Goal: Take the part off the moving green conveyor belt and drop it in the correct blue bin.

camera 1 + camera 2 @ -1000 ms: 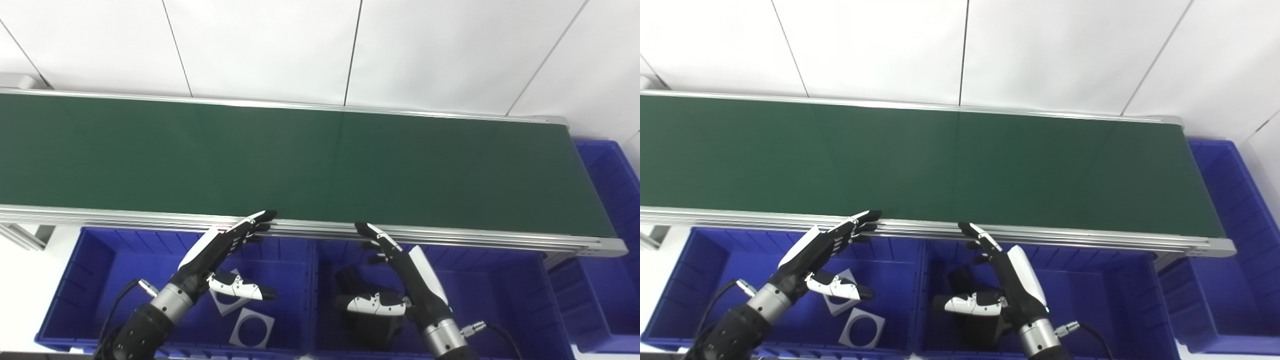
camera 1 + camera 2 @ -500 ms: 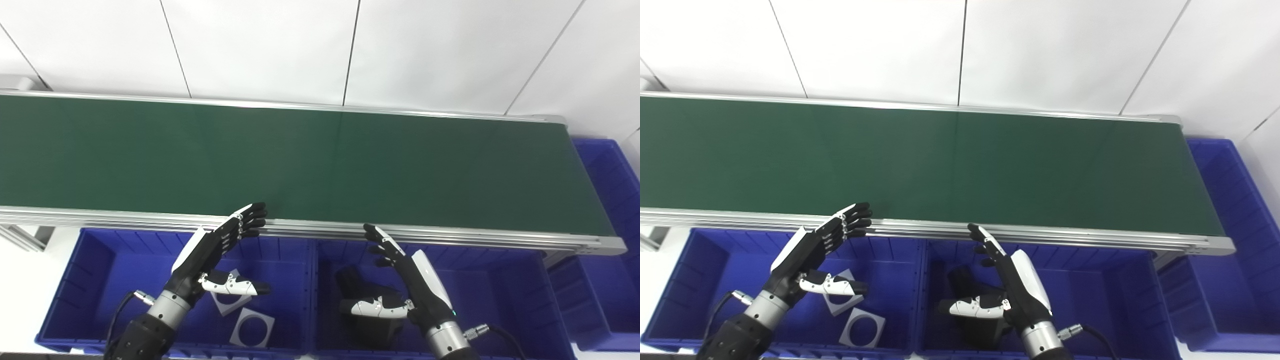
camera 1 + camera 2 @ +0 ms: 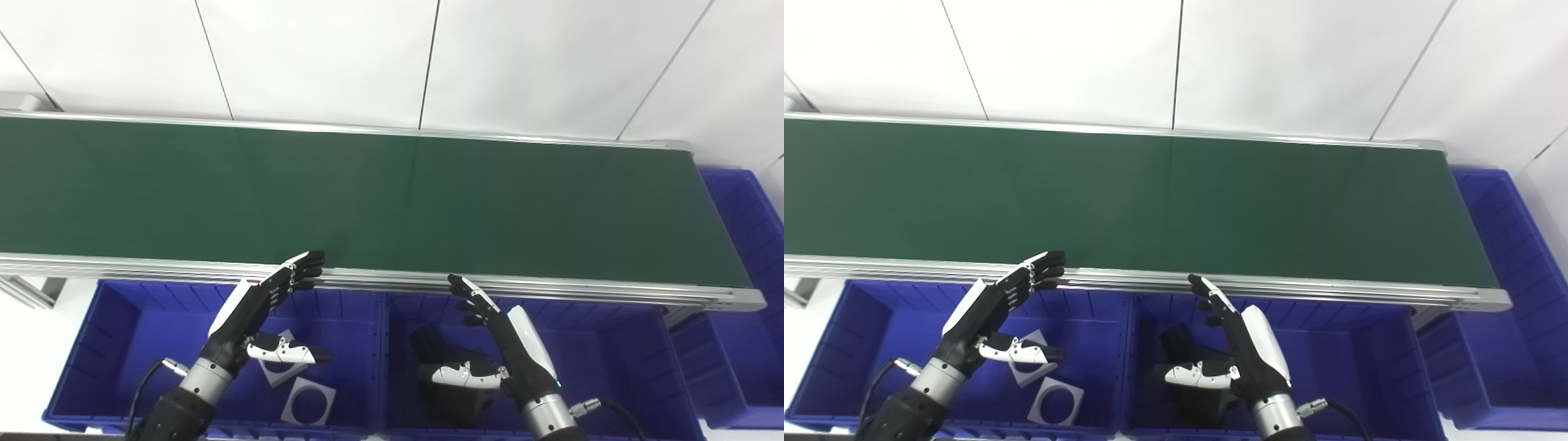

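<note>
Nearest the camera, two blue bins sit below the belt's front rail: the left bin (image 3: 122, 331) holds two flat grey square plates with round holes (image 3: 309, 401), and the right bin (image 3: 612, 355) holds a dark part (image 3: 441, 367) whose shape I cannot make out behind the hand. Over them hover the left hand (image 3: 257, 312) and the right hand (image 3: 502, 343), both empty, fingers stretched out and thumbs held apart. Compared with a second ago, both have moved slightly apart along the rail, the left fingertips curling a little, and in the last half second they have hardly moved. Beyond them the green conveyor belt (image 3: 392, 196) runs across the view with no part anywhere on it, and a third bin (image 3: 747, 245) stands past its right end. My reading is that the hands are waiting, ready for the next part to arrive.
</note>
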Tool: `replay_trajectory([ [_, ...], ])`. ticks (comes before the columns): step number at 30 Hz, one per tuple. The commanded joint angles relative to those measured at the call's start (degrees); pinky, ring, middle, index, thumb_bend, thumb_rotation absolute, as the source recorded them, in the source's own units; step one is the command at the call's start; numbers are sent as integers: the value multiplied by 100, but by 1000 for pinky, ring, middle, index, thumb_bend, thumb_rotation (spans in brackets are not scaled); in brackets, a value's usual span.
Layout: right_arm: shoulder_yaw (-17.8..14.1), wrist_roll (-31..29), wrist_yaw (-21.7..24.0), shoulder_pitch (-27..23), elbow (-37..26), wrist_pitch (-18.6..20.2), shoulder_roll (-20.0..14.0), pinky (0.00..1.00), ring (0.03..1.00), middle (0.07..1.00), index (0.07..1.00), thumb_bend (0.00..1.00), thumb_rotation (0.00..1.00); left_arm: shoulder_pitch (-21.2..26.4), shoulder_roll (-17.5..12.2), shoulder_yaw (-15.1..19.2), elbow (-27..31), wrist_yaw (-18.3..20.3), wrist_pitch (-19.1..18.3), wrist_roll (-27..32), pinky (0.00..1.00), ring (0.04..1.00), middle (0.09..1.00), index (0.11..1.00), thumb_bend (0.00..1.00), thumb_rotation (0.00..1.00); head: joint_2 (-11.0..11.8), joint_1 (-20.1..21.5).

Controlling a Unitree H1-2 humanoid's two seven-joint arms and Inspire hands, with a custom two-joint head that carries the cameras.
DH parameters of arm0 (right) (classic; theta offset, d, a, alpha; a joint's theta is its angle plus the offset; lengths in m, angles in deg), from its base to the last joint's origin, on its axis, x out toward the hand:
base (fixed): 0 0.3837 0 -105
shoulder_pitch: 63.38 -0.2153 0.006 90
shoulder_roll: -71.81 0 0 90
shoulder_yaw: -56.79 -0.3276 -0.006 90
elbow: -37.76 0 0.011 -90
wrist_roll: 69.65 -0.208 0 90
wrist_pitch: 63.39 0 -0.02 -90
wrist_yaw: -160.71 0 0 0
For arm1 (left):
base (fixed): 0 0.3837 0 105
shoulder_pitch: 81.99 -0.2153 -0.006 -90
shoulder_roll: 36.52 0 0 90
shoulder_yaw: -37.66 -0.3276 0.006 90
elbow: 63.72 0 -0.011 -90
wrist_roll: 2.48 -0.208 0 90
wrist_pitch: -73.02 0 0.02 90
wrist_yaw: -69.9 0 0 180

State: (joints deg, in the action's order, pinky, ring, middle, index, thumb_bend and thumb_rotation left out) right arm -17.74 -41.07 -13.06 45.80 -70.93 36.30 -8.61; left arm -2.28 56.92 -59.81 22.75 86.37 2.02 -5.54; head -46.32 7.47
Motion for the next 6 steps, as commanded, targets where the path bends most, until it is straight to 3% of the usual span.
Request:
replay_trajectory([
  [1,23,22,-90,-29,-170,-126,43,748,822,877,901,750,199,55,-47,17,77,-109,230,-91,826,864,887,866,909,179,-1,-7],
  [6,25,-1,-116,-37,-147,-146,45,742,814,871,892,758,210,54,-50,2,111,-167,219,-253,812,855,881,852,924,206,5,-24],
])
